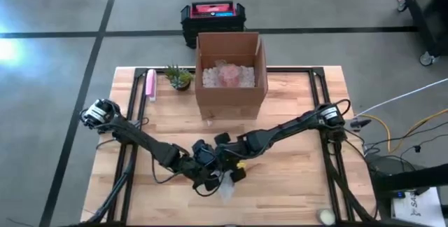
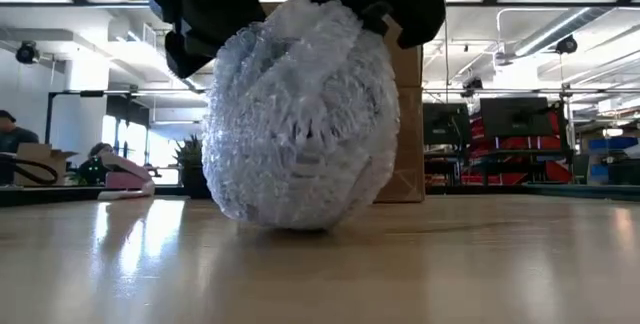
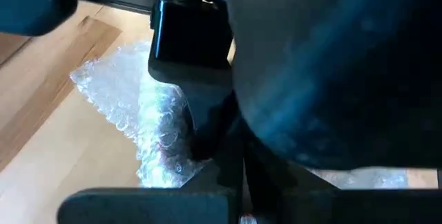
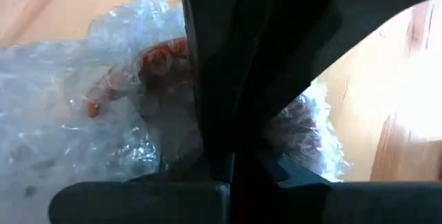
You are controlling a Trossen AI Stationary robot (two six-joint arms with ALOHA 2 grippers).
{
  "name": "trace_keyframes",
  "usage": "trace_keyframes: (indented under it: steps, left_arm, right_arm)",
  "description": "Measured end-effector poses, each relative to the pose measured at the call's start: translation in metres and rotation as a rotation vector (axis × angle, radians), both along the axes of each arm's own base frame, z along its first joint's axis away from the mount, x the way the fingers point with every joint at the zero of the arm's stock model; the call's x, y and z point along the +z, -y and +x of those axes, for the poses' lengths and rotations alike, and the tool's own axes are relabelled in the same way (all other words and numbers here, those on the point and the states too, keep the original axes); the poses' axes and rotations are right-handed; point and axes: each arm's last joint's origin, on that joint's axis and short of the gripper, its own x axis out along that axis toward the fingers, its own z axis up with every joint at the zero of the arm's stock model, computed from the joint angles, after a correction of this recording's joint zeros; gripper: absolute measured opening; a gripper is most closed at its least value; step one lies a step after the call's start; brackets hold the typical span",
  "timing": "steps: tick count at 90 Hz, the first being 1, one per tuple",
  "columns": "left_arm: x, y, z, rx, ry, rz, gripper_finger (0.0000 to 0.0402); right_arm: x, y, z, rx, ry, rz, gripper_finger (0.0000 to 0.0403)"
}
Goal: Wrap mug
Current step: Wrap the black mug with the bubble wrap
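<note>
Jaws hidden; right wrist reveals orange mug (image 4: 162, 61) inside bubble wrap (image 2: 295, 124).

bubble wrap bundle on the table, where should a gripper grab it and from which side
Take the bubble wrap bundle at its top, coming straight down. In the low view it is a rounded ball resting on the table, so its sides would slip, while the wrap gathers into loose folds up top that probably pinch well. The left gripper and right gripper are both there already.

Crinkly clear bubble wrap (image 2: 295, 124); smooth, glossy pale wooden table (image 2: 480, 264)
</note>
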Motion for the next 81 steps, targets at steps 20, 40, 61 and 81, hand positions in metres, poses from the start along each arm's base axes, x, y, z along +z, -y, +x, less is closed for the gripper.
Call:
trace_keyframes:
  steps: [20,40,61,81]
  left_arm:
    - [0.000,0.000,0.000,-0.017,0.003,0.007,0.0000]
    - [-0.001,0.000,0.000,-0.019,0.009,0.006,0.0000]
    - [0.000,0.001,0.001,-0.019,0.021,0.002,0.0000]
    - [0.003,0.001,0.002,-0.031,0.043,0.006,0.0000]
  right_arm:
    - [0.000,0.000,0.001,-0.009,0.007,0.012,0.0008]
    - [0.003,-0.001,-0.001,0.005,-0.016,0.055,0.0059]
    - [0.017,0.001,-0.007,0.037,-0.002,0.037,0.0124]
    - [0.022,0.001,-0.009,0.060,0.008,0.023,0.0162]
